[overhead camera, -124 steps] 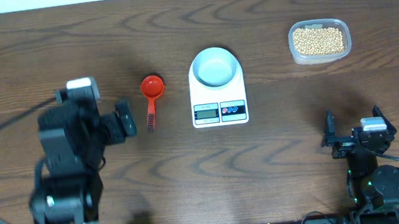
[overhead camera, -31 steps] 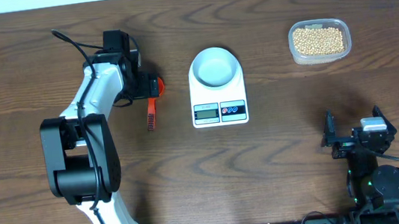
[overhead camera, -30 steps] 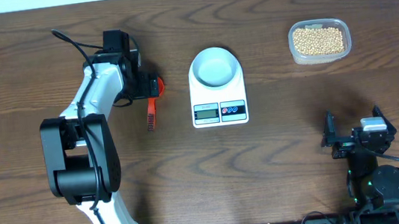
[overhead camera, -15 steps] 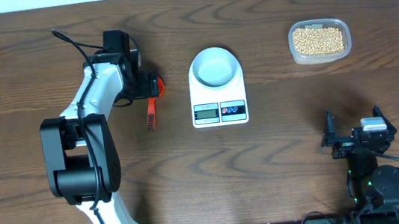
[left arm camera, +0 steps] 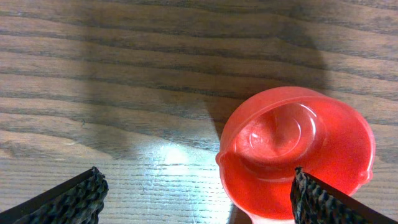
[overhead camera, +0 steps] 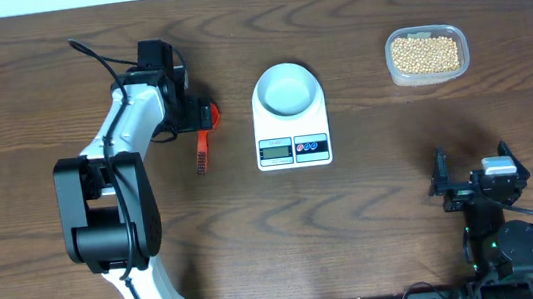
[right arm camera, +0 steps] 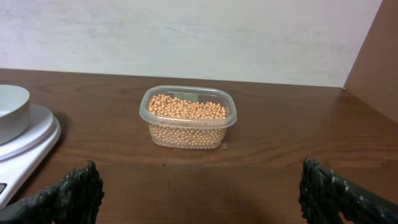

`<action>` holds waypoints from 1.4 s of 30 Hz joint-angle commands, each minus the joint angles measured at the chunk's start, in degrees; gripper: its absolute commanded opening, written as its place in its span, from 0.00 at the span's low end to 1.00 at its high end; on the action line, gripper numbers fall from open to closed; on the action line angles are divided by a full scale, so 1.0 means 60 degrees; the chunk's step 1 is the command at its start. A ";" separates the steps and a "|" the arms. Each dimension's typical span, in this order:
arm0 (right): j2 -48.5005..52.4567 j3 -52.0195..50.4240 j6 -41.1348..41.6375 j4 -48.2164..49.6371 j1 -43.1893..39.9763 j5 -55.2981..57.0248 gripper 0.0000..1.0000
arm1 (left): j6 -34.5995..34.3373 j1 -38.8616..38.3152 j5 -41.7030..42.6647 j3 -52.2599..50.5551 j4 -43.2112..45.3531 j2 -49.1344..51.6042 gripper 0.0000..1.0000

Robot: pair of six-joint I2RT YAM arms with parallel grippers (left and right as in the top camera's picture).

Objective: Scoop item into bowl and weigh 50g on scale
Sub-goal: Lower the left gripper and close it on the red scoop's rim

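Note:
The white scale (overhead camera: 289,127) lies mid-table with the empty pale bowl (overhead camera: 286,89) on it. The tan beans (overhead camera: 425,52) fill a clear tub at the back right. A red scoop (overhead camera: 204,116) lies left of the scale, its handle (overhead camera: 202,155) pointing toward the front. My left gripper (overhead camera: 192,114) hovers over the scoop's cup, open. In the left wrist view the cup (left arm camera: 298,152) sits toward the right fingertip (left arm camera: 323,202), and nothing is gripped. My right gripper (overhead camera: 477,178) rests open at the front right, facing the beans (right arm camera: 186,107).
The clear plastic tub (right arm camera: 188,130) stands on the bare wood between my right fingers' line of sight and the back wall. The scale's edge (right arm camera: 25,149) and the bowl (right arm camera: 11,112) show at the left of the right wrist view.
Since about four seconds ago my left arm has reached from the front left to above the scoop. Over the last second nothing has moved.

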 commanded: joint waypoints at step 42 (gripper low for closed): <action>-0.0076 -0.0007 -0.0084 -0.0044 -0.0018 0.0011 0.99 | 0.0058 0.0015 -0.0124 -0.0627 0.0634 0.0076 0.96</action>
